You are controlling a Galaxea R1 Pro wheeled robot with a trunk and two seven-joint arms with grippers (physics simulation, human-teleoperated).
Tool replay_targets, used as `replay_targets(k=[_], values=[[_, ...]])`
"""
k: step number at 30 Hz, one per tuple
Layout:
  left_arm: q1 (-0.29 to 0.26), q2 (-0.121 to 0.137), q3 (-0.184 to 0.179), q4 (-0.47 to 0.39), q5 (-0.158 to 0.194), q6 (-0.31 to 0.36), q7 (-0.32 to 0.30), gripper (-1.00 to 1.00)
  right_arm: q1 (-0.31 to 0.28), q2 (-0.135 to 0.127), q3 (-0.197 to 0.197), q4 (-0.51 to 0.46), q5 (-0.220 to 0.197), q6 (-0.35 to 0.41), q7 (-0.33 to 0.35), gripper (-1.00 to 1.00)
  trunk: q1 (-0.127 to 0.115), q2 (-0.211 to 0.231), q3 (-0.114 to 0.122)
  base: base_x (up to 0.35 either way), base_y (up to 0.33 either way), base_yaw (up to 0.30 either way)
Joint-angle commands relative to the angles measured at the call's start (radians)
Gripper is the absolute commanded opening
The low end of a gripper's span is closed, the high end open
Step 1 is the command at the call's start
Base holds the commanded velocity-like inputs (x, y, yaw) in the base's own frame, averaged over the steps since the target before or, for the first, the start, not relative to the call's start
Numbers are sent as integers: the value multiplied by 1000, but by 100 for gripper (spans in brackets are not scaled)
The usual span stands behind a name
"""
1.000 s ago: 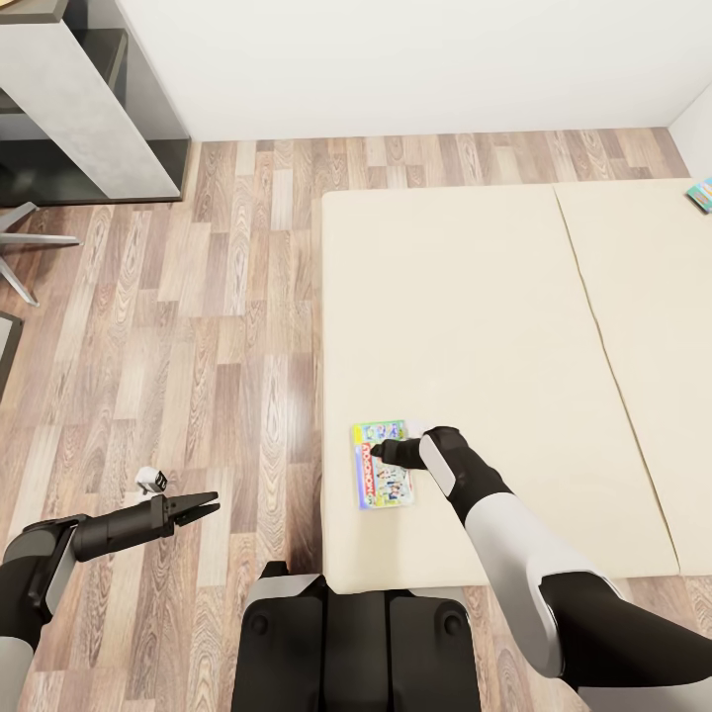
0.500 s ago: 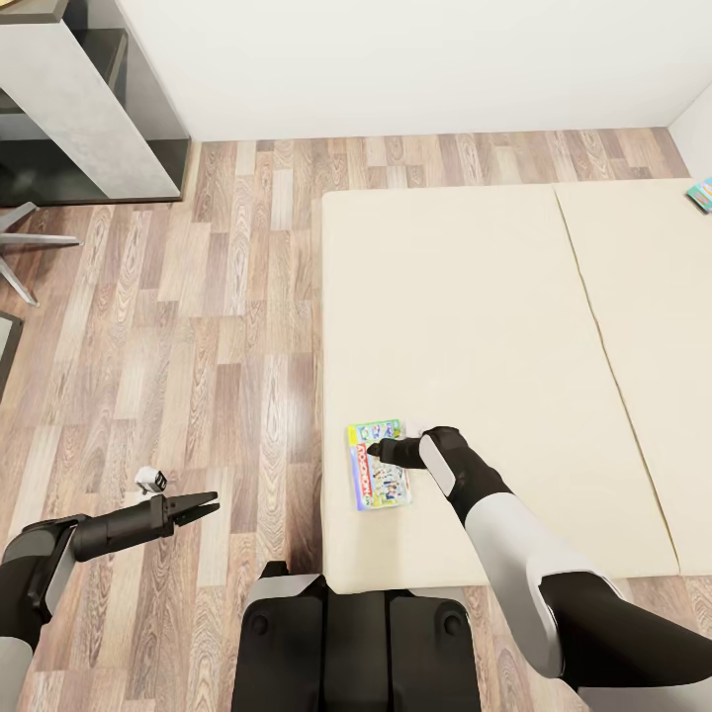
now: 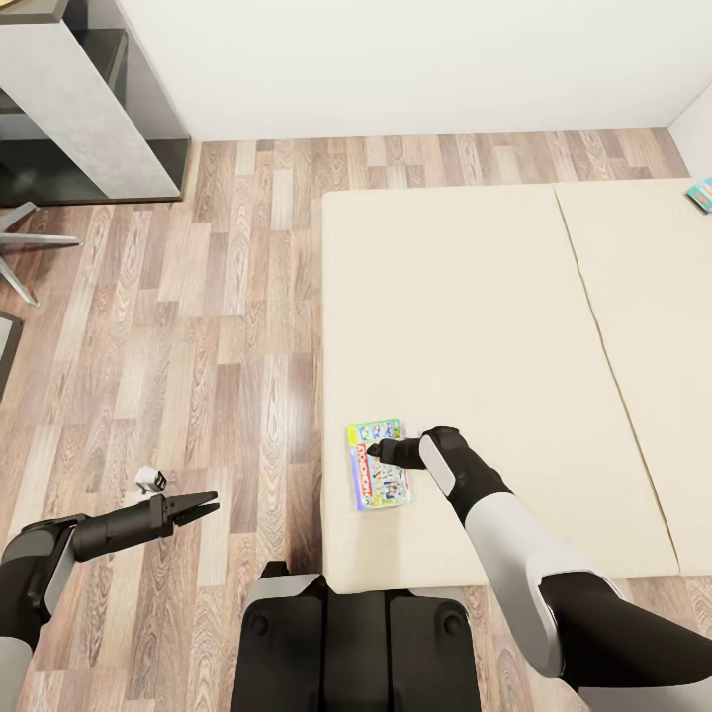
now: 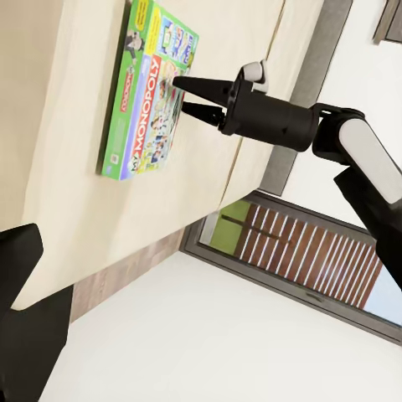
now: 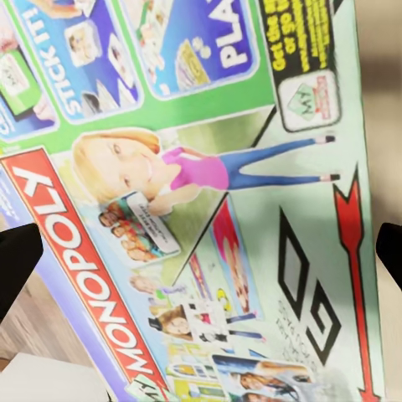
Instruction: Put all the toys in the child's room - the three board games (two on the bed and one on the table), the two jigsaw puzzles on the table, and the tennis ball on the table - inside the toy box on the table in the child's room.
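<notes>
Head view first: the bed (image 3: 475,326) takes up most of the room in front of me, its cream mattress bare but for two board games. One, the Monopoly box (image 3: 380,465), lies flat near the mattress's near corner, close enough to the edge for the robot to reach from the floor; I'd guess that is why it has parked right at the bedside. The other game (image 3: 702,194) sits far off at the mattress's far side. A corner of the desk (image 3: 89,99) shows by the wall.

The right arm stretches forward and down over the mattress, wrist bent. The right claw (image 3: 381,454) hangs over the box's top edge, fingers parted, gripping nothing yet. The left arm rests low over the wood floor, and the left claw (image 3: 198,508) is slightly open and empty.
</notes>
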Motion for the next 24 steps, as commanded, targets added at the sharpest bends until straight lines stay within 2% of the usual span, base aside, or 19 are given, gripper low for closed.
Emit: replay_targets(k=[1,4,11,24], values=[[0,0,0,0,0,11,-4,100,0,0,0,-1,1,6,2,100,1,-2,-1,0,0,0],[0,0,2,0,-1,11,-4,100,0,0,-1,0,0,12,3,100,1,-2,-1,0,0,0],[0,-1,45,0,-2,11,-4,100,-1,0,-2,0,-16,19,5,100,1,-2,-1,0,0,0],[0,-1,54,0,-2,11,-4,100,0,0,-1,-1,-19,14,8,100,1,-2,-1,0,0,0]])
